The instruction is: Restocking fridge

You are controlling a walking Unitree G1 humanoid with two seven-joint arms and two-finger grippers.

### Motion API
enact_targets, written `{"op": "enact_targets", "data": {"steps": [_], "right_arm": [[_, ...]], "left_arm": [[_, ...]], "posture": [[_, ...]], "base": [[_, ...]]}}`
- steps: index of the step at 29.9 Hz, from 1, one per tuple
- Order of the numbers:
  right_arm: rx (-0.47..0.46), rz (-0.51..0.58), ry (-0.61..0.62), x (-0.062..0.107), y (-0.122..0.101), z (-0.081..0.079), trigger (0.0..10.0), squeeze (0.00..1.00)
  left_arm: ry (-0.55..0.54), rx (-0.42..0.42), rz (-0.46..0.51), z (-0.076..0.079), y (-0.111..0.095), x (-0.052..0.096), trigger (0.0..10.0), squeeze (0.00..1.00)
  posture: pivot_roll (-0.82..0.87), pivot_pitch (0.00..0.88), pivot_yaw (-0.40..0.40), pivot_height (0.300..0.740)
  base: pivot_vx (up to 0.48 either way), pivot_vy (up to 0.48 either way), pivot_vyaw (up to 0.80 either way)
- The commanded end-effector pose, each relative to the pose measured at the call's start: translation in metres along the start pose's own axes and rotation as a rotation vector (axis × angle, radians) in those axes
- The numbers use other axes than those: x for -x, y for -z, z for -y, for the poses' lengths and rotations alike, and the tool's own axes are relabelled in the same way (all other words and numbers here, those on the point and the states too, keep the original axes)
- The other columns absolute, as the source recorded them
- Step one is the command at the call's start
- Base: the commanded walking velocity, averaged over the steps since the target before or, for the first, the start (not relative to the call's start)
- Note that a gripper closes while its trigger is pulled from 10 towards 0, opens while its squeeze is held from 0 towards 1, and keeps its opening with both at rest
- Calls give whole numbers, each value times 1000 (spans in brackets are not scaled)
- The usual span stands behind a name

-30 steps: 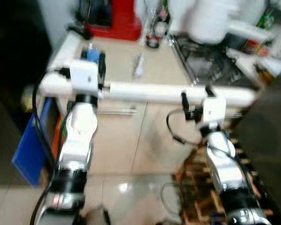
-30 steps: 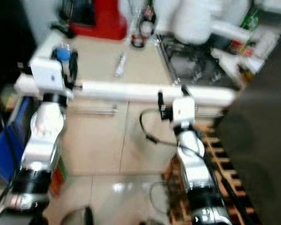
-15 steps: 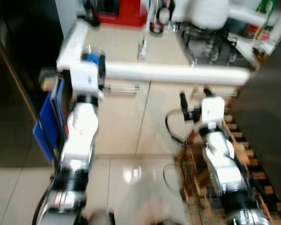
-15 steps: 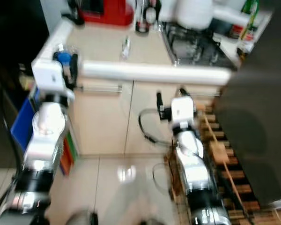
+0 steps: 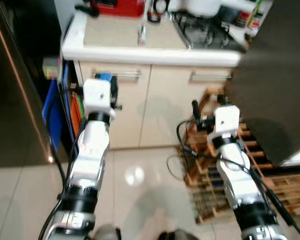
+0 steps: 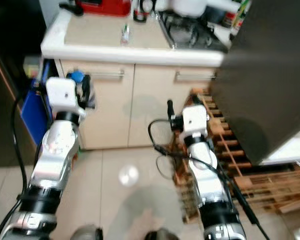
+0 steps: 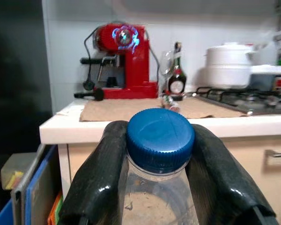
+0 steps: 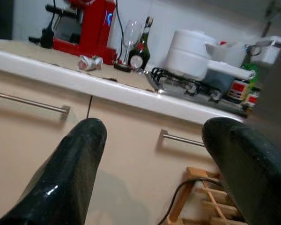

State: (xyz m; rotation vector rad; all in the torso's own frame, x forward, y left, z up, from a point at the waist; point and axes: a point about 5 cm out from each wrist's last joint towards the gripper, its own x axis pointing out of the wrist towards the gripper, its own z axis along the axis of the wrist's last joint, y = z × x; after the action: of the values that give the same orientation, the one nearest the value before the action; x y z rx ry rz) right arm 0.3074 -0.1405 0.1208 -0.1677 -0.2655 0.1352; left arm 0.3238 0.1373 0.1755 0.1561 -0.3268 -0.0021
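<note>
Bare floor (image 5: 135,175) lies open mid-frame; cabinets (image 5: 155,105) block ahead, wooden rack (image 5: 250,185) lower right, dark fridge (image 5: 10,85) left

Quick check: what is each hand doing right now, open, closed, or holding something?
Left hand: closed on a clear bottle with a blue cap.
Right hand: open, holding nothing.

You have a clear plastic bottle (image 7: 154,206) with a ribbed blue cap (image 7: 160,138) between glossy black fingers (image 7: 96,187); glossy floor tiles (image 5: 135,175), rough wooden pallets (image 5: 275,185), brushed metal handles (image 5: 124,74).
</note>
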Motion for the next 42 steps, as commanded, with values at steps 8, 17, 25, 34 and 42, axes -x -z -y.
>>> {"op": "enact_targets", "data": {"steps": [8, 17, 25, 34, 42], "right_arm": [[1, -20, 9, 2, 3, 8, 10000, 0], [-25, -63, 33, 7, 10, 11, 10000, 0], [-38, -89, -14, 12, 16, 0, 10000, 0], [-31, -128, -2, 20, 24, 4, 10000, 0], [-50, -163, 13, 23, 32, 2, 10000, 0]], "left_arm": [[13, -3, 10, 3, -2, 4, 10000, 0], [35, 33, -128, 12, 21, 18, 10000, 0], [-43, 6, -225, -2, 44, 25, 10000, 0], [-33, 18, -247, 3, 49, 27, 10000, 0], [-33, -14, -221, -9, 45, 13, 10000, 0]], "posture": [[36, 0, -97, 740], [20, 0, -86, 740], [20, 0, -81, 740], [11, 0, -89, 740], [30, 0, -75, 740]], "base": [[-263, 0, 0], [0, -104, 0], [145, -406, 0], [288, -381, 0], [288, -382, 0]]}}
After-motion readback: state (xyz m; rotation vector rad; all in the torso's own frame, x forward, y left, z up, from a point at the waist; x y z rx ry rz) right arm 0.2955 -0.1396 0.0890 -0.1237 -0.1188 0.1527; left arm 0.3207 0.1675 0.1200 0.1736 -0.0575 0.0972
